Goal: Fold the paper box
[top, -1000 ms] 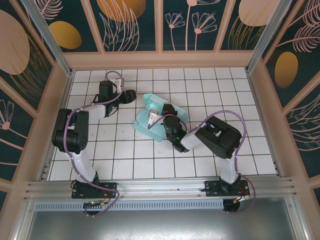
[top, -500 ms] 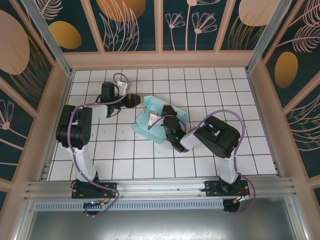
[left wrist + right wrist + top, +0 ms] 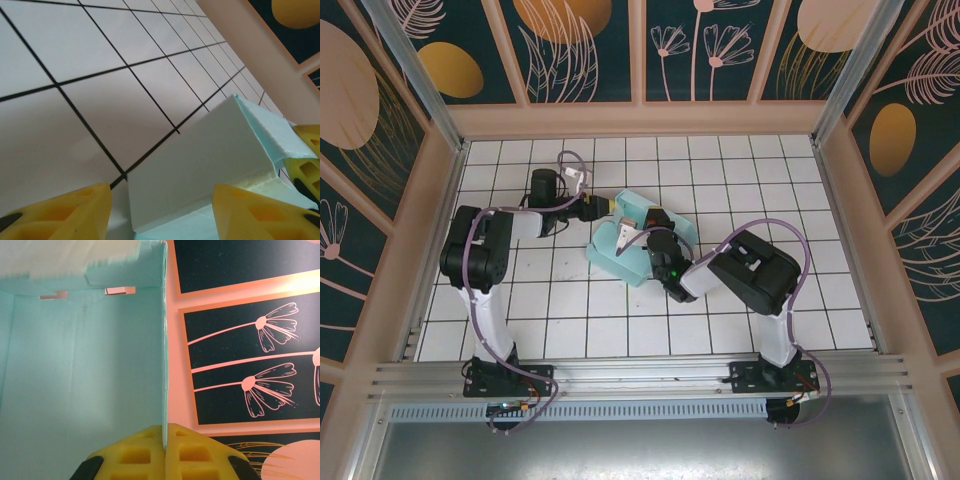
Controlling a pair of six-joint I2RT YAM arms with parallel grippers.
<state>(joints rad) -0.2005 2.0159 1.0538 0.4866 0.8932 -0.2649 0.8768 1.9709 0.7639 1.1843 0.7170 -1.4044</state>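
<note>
Two grippers: both work on the paper box (image 3: 623, 252), which lies on the white tiled floor (image 3: 75, 60) between them.
Right gripper (image 3: 164, 436): pinched tight on the top edge of one upright wall of the box. The thin card rises straight from between its pads, with the mint inside of the box to the left of its fingers and the enclosure panel (image 3: 240, 340) to the right.
Why that hold: we judge that it props this wall upright and anchors the light box, so the card cannot slide when pushed from the other side.
Left gripper (image 3: 160, 212): jaws apart, grasping nothing. A raised corner of the box sits just ahead of it, between its fingers, and a strip of floor shows between its left finger (image 3: 65, 212) and the card.
Why that pose: we read it as low and level with the floor, lined up to take or press that flap.
Box state: partly formed, in our judgement; walls are up, and small slots show at the far end of the inside.
Next move calls for: a gentle close on the flap, then a fold toward the right gripper.
Risk: thin card may buckle or twist out of the pinch.
</note>
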